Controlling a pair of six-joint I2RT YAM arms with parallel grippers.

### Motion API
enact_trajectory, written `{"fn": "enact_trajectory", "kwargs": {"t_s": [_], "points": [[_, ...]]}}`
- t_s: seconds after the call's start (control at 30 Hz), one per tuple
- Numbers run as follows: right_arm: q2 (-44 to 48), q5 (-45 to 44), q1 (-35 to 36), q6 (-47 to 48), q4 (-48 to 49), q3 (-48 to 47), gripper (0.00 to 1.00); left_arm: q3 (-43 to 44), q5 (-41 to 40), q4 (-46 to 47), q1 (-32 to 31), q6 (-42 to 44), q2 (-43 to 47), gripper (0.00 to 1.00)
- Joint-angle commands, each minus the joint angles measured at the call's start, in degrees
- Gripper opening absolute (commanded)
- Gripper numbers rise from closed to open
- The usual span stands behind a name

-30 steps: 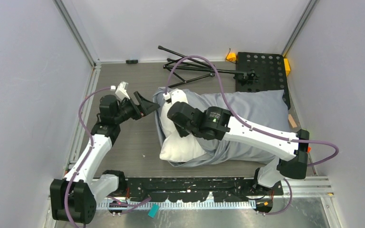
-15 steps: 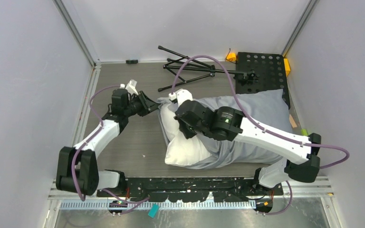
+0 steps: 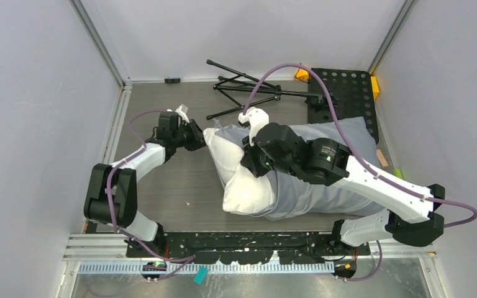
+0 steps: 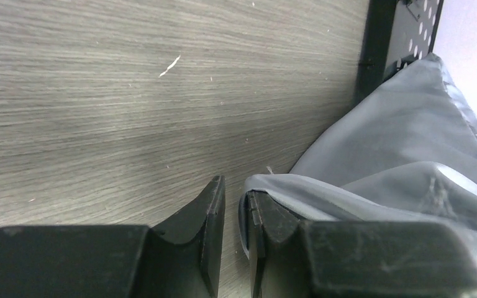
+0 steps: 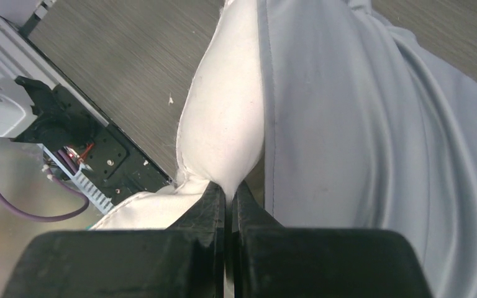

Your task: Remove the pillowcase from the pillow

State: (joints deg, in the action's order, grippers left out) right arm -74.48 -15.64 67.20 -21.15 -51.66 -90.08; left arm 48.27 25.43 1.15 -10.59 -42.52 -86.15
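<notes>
The blue-grey pillowcase (image 3: 351,133) lies across the table's middle. The white pillow (image 3: 245,189) sticks out of its left opening. My left gripper (image 3: 200,138) is at the far-left corner of that opening. In the left wrist view the pillowcase's hem (image 4: 286,186) folds over one fingertip and runs down between the jaws of the left gripper (image 4: 236,192). The jaws are nearly together, with a thin slit at the tips. My right gripper (image 5: 228,189) is shut on a pinch of the pillow (image 5: 223,124), beside the pillowcase (image 5: 360,124). From above, its fingers are hidden under the wrist.
A folded black stand (image 3: 248,87) and a black perforated plate (image 3: 341,90) lie at the back, near the pillowcase's far edge. Grey walls close in both sides. A black rail (image 3: 248,239) runs along the near edge by the arm bases.
My left gripper moved right to the pillowcase's opening and closed its jaws from wide apart onto the hem. My right arm shifted right and back, still holding the pillow.
</notes>
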Motion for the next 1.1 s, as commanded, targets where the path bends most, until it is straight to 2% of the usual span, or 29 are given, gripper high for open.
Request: {"fn": "enact_trajectory", "kwargs": {"t_s": [0.0, 0.1, 0.17, 0.23, 0.3, 0.4, 0.47, 0.5, 0.53, 0.57, 0.6, 0.67, 0.83, 1.07], "points": [[3.51, 1.42, -0.15, 0.58, 15.79, -2.20, 0.00, 0.74, -4.41, 2.95, -1.63, -0.50, -2.88, 0.20], [0.52, 1.71, -0.31, 0.49, 19.28, -1.82, 0.00, -1.40, -4.72, 7.41, -4.02, -2.83, -2.56, 0.24], [-1.91, 0.66, -0.35, 0.18, 19.32, -2.35, 0.00, -2.02, -3.83, 7.96, -4.22, -3.23, -1.87, 0.33], [-3.43, -2.33, -0.75, -0.15, 19.40, -1.87, 0.00, -2.14, -4.50, 4.37, -3.33, -1.86, 0.99, 0.44], [-4.46, -3.40, -2.45, -0.74, 20.07, -0.53, 0.00, -4.12, -7.72, 0.35, -1.27, -1.26, 6.69, 0.53], [-6.50, 1.44, -6.42, -3.23, 21.32, 0.99, 0.00, -9.02, -9.06, -0.97, 3.87, -3.59, 17.92, 0.64], [-8.16, 5.18, -7.78, -4.16, 22.72, 1.43, 0.03, -10.06, -8.08, -5.09, 6.71, -4.25, 24.22, 0.71], [-9.03, 6.89, -8.08, -4.37, 22.82, 1.11, 0.10, -9.81, -7.79, -7.71, 7.51, -3.94, 26.82, 0.73], [-9.97, 8.42, -8.23, -4.60, 22.64, 0.54, 0.24, -9.39, -7.28, -10.13, 7.82, -3.46, 28.81, 0.76], [-10.72, 9.73, -8.35, -4.79, 22.41, 0.04, 0.43, -9.08, -6.31, -11.64, 7.91, -3.13, 31.03, 0.78], [-11.15, 10.47, -8.37, -4.96, 22.02, -0.56, 0.58, -9.00, -4.39, -12.64, 7.95, -3.17, 32.34, 0.80], [-11.39, 10.81, -8.34, -4.81, 20.72, -1.59, 0.73, -9.61, 0.81, -12.30, 7.88, -4.36, 34.20, 0.84], [-10.49, 8.02, -8.40, -2.00, 13.58, -4.92, 0.82, -11.85, 14.27, -8.19, 7.80, -8.51, 36.05, 0.98], [-14.00, 0.87, -8.41, 0.14, 2.99, -7.06, 0.86, -11.45, 13.09, -18.02, 7.80, -3.54, 38.84, 0.98]]}}
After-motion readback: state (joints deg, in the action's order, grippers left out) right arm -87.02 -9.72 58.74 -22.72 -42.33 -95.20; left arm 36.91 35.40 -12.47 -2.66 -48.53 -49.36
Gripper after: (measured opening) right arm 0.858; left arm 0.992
